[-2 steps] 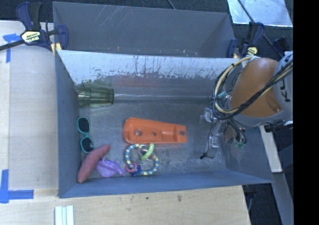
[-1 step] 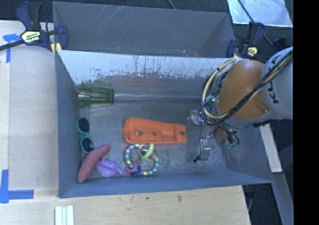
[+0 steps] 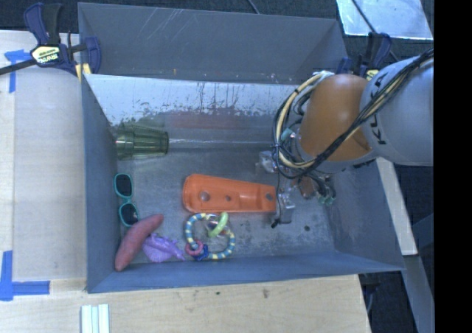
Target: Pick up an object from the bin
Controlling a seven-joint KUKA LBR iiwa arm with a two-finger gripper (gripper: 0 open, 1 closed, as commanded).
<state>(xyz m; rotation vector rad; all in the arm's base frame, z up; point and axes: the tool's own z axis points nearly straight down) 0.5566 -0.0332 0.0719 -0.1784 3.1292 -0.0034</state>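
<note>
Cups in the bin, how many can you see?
1. A green cup lies on its side at the bin's back wall, toward the view's left. Another could be hidden under the arm at the view's right.

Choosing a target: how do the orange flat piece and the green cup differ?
The orange flat piece is long, flat and lies mid-bin. The green cup is round and dark, tipped on its side at the back left. Both rest on the bin floor.

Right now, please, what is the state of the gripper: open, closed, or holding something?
Gripper: cannot be told; it sits at the right end of the flat orange piece.
</note>
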